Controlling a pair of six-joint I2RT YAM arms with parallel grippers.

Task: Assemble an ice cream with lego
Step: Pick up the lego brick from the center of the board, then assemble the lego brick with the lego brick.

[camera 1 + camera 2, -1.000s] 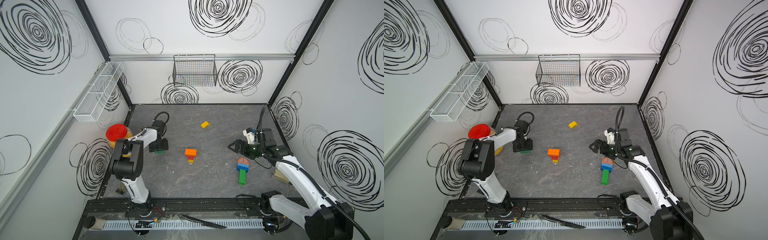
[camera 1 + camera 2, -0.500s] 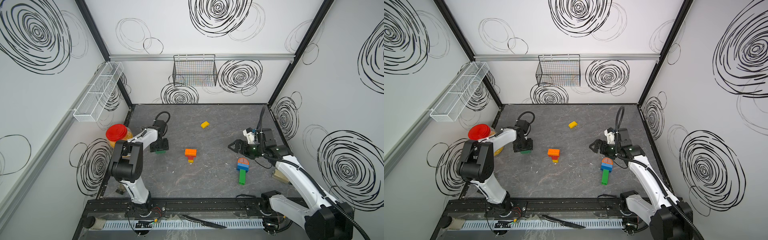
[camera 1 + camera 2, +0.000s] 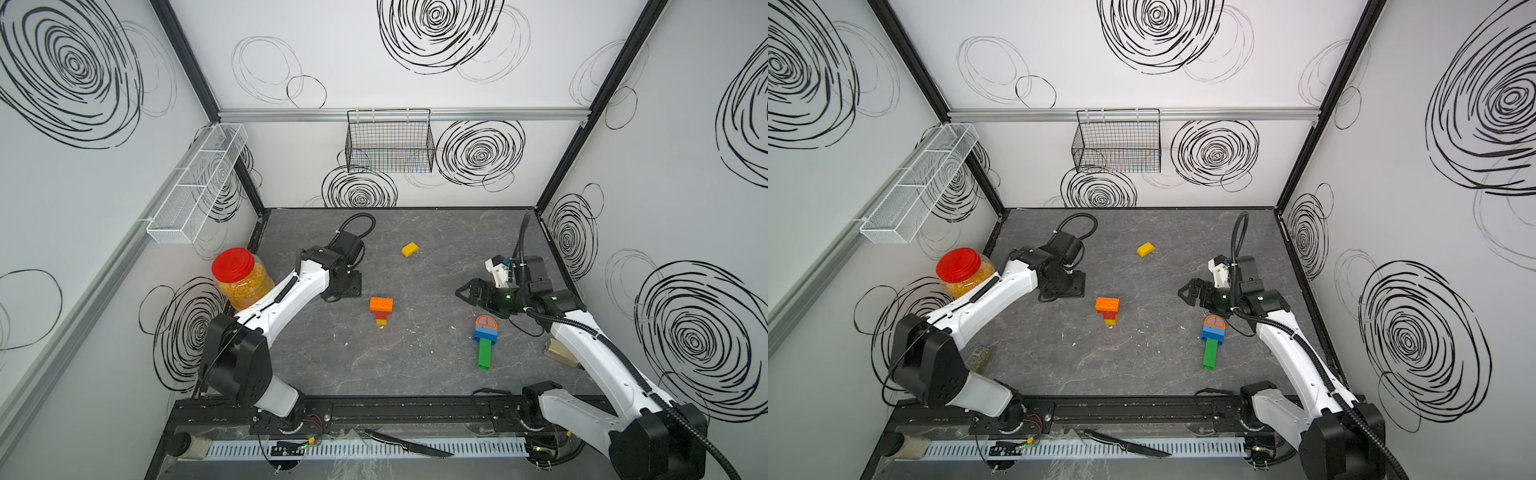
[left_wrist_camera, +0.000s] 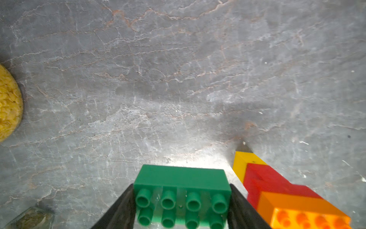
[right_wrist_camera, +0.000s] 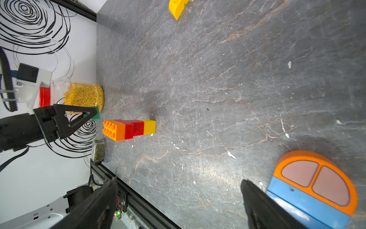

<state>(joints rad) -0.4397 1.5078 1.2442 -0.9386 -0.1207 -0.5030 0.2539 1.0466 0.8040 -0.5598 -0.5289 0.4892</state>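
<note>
Well, the jar (image 3: 241, 274) stands at the left wall, by my left arm. Mid-table (image 3: 415, 374), the orange-red-yellow stack (image 3: 381, 309) is just beside my left claw (image 4: 181, 200), which grips the green brick (image 4: 181, 176). My right claw (image 5: 178, 184) gapes empty near the blue-orange-green piece (image 3: 484, 338). A yellow brick (image 3: 410, 249) lies farther back. Since a second ago, my left claw has shifted toward the stack.

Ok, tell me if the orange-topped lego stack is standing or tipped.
Upright: the stack shows its orange studs facing up in a top view, and its yellow end rests on the table in the right wrist view.
</note>
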